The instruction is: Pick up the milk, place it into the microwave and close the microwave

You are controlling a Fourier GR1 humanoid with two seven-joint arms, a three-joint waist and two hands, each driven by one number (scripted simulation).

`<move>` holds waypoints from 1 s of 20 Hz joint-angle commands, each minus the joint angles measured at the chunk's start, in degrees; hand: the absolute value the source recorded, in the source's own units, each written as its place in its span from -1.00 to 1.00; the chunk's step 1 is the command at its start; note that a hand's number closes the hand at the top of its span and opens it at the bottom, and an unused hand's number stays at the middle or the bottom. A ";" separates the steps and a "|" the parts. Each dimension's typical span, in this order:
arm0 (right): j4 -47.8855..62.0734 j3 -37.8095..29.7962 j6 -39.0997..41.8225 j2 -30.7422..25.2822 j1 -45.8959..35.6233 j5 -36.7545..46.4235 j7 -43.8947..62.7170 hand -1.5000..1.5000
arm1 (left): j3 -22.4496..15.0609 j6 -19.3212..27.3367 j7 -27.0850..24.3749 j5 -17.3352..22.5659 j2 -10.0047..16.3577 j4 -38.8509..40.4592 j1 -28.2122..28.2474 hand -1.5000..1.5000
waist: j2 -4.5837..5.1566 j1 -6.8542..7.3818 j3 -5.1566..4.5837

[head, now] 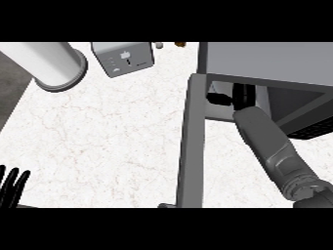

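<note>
White marbled counter fills the view. Nearest, at the lower left edge, the left robot hand rests with fingers straight and spread, pointing up. To its right the microwave door stands swung open, seen edge-on. The right forearm runs beside the door into the microwave, where the right robot hand is partly hidden; whether it grips anything cannot be told. The milk is hidden. Farther back stand a toaster and a white cylinder.
</note>
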 commanded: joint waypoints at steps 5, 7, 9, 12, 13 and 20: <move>-3.67 -6.88 11.82 3.13 5.75 -7.09 -9.27 -1.00 | -0.22 0.59 0.60 -0.75 -0.39 -1.96 1.01 -1.00 | -1.10 -2.29 0.04; -3.90 -7.69 15.69 2.62 8.44 -7.91 -12.95 -1.00 | -0.17 -1.05 -0.74 -0.36 -0.63 -0.74 2.65 -1.00 | -1.54 -2.92 -0.08; -3.13 -8.54 16.71 3.45 8.01 -8.64 -12.98 -1.00 | 1.71 -2.15 -0.05 2.24 1.19 -1.47 3.31 -1.00 | -1.68 -2.73 -0.12; -2.99 -8.43 21.09 2.84 11.23 -8.48 -16.49 -1.00 | 1.77 -2.70 -2.92 0.05 -0.86 -0.92 6.37 -1.00 | -2.46 -4.16 -0.24; -3.04 -9.48 18.80 4.14 13.19 -9.23 -19.70 -1.00 | 0.60 0.16 1.56 0.92 -0.53 -3.46 3.03 -1.00 | -2.10 -4.28 -0.15; -3.24 -9.40 24.04 5.15 16.33 -8.91 -23.03 -1.00 | -0.40 -0.32 3.18 0.73 -2.34 -7.70 7.47 -1.00 | -2.77 -5.27 -0.24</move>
